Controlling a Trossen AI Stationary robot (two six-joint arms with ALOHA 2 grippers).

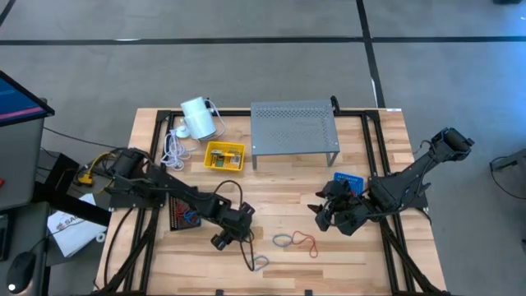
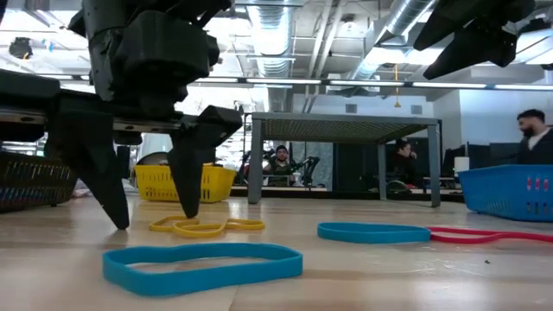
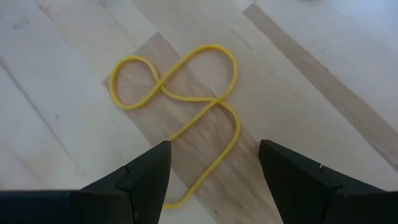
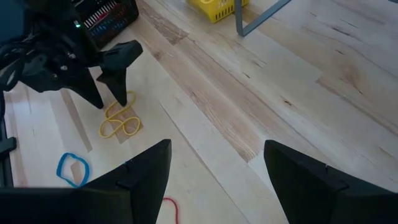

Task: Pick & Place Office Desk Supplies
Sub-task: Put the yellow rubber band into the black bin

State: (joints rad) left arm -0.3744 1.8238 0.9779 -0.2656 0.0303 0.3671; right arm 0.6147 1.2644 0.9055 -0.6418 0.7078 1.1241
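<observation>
I am hovering my left gripper (image 3: 211, 180) just above the yellow rubber band (image 3: 186, 106), fingers spread apart, tips either side of its near end and holding nothing. A blue rubber band (image 2: 203, 263) is lying just beside those fingers on the table (image 1: 279, 185). Farther right, I am holding my right gripper (image 4: 214, 180) raised, fingers apart and empty, with another blue band (image 2: 371, 231) and a red band (image 2: 492, 234) lying near it.

Bare wood flanks the yellow band (image 3: 186, 102) between the open left tool's (image 3: 214, 177) fingers.
</observation>
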